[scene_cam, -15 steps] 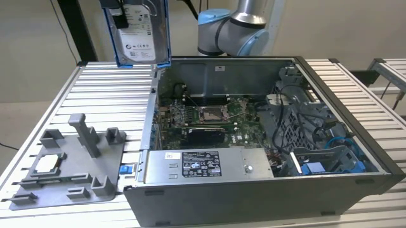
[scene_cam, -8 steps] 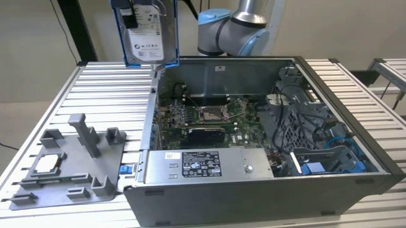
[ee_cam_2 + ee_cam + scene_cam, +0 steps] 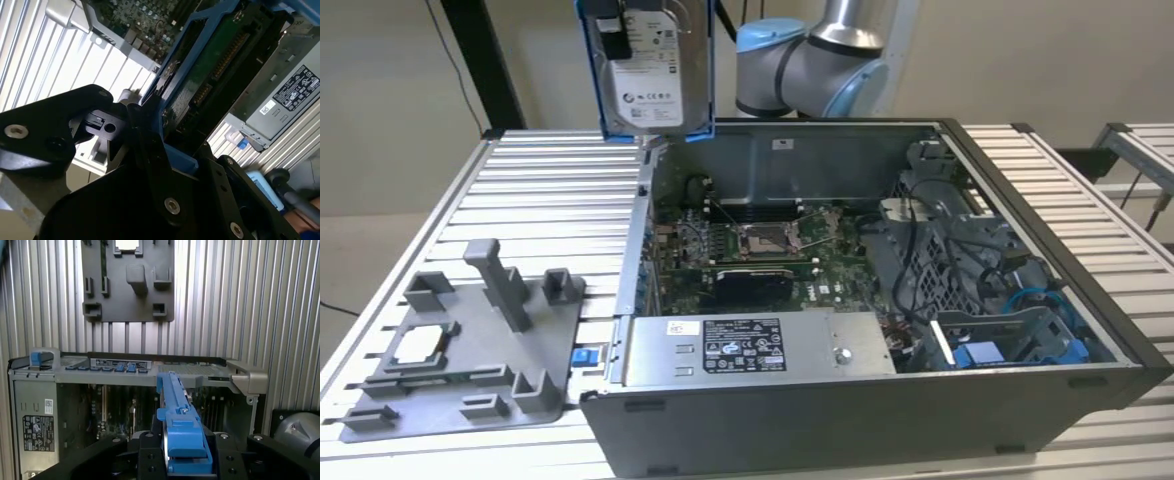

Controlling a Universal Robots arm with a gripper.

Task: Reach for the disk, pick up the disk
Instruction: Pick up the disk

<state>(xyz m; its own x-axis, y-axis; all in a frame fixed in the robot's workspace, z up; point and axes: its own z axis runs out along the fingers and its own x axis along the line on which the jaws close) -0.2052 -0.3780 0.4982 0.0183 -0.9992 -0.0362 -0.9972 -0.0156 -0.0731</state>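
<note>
The pincer (image 3: 184,452) is clamped on the blue frame of the disk (image 3: 654,70), which hangs upright in the air, label facing out, above the far corner of the open computer case (image 3: 1041,390) at the exterior view's left. Below it lie the motherboard (image 3: 747,240) and the power supply (image 3: 747,345). The grey holder tray (image 3: 467,340) sits on the slatted desk (image 3: 547,170) beside the case, well apart from the disk. The robot arm (image 3: 814,60) stands behind the case.

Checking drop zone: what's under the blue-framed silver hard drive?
Open grey computer case with green motherboard lies below the drive, clamped in the black gripper. The drive itself hides the spot straight beneath.
</note>
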